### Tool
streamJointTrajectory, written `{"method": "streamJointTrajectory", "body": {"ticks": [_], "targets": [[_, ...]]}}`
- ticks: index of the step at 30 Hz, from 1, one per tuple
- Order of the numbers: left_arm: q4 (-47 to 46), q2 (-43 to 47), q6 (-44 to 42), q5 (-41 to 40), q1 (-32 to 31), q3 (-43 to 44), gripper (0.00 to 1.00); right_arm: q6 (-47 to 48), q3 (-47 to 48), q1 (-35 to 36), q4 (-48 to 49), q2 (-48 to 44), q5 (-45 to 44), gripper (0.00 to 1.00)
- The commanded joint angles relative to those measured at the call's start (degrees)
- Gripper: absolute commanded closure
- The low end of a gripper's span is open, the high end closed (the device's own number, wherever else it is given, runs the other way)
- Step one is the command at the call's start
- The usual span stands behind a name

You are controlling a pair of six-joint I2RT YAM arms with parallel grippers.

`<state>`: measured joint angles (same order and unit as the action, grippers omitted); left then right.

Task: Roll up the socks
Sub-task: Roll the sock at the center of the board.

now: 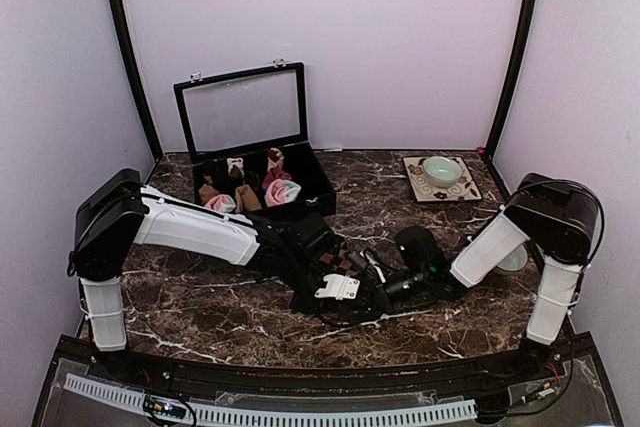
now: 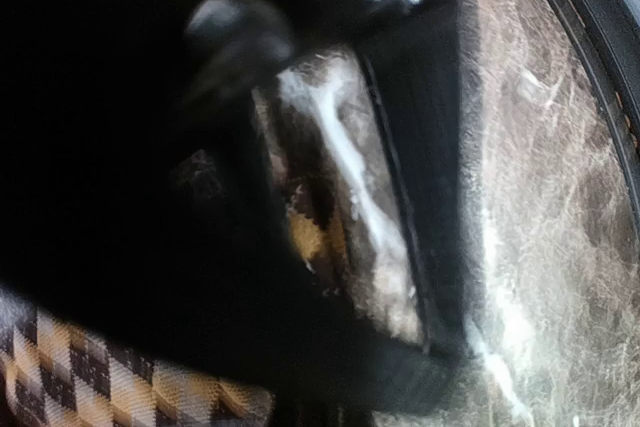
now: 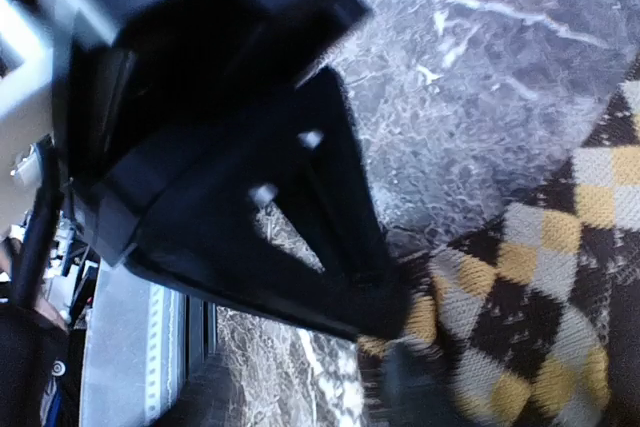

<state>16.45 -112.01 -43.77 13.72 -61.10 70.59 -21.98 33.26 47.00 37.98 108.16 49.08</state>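
My left hand [image 1: 358, 299] is shut tight, low at the front middle of the table [image 1: 200, 297], nose to nose with my right hand [image 1: 388, 287]. I cannot tell whether there is cloth in that pinch (my left camera gives me mostly blur and black). My right fingers look parted, with nothing between them that I can make out.

The checked sock [image 3: 540, 317] lies partly folded over on the marble, just beside both hands and partly under them. I see no long pink sock lying loose. There are pink bundles [image 1: 278, 191] in the box [image 1: 322, 179] at the back, and I cannot say whether one of them is it.

The first thing that worries me is crowding. My hands are so close that a careless turn of either wrist could knock one into the other, or my right fingers could close on my left hand instead of on cloth.

The second is the pinch itself. If my left hand caught only one layer, or nothing at all, the roll will start crooked or not start.

The marble looks smooth, so the sock may slide along it rather than turn over. A slack roll would probably spring open as soon as I let go.
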Motion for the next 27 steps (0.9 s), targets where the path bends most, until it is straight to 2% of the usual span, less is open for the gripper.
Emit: {"method": "streamJointTrajectory", "body": {"ticks": [1, 11, 13, 18, 23, 24, 27], "targets": [[10.2, -5.9, 2.1, 9.5, 4.7, 1.6, 1.0, 1.7, -4.6, -0.9, -14.9, 0.5, -13.5, 0.01], [19.4, -12.3, 1.7, 17.4, 7.2, 7.4, 1.0, 1.1, -12.6, -0.6, -15.0, -15.0, -23.7, 0.01], [20.6, -13.1, 1.7, 18.4, 7.4, 8.0, 1.0, 0.9, -15.0, 0.0, -13.6, -20.6, -27.3, 0.01], [23.9, -14.0, 1.4, 21.3, 8.0, 8.9, 1.0, 3.1, -19.2, 2.6, -12.7, -38.6, -42.8, 0.01], [29.7, -15.0, 0.1, 27.4, 8.8, 10.7, 1.0, 0.5, -30.2, 2.6, 3.8, -58.5, -46.3, 0.01], [30.7, -15.2, -0.4, 28.2, 8.9, 10.7, 1.0, -0.1, -31.3, 2.6, 3.9, -60.2, -48.0, 0.01], [33.8, -16.6, -1.4, 32.7, 9.4, 11.4, 1.0, 11.1, -29.2, 2.9, -0.7, -60.9, -40.2, 0.01]]}}
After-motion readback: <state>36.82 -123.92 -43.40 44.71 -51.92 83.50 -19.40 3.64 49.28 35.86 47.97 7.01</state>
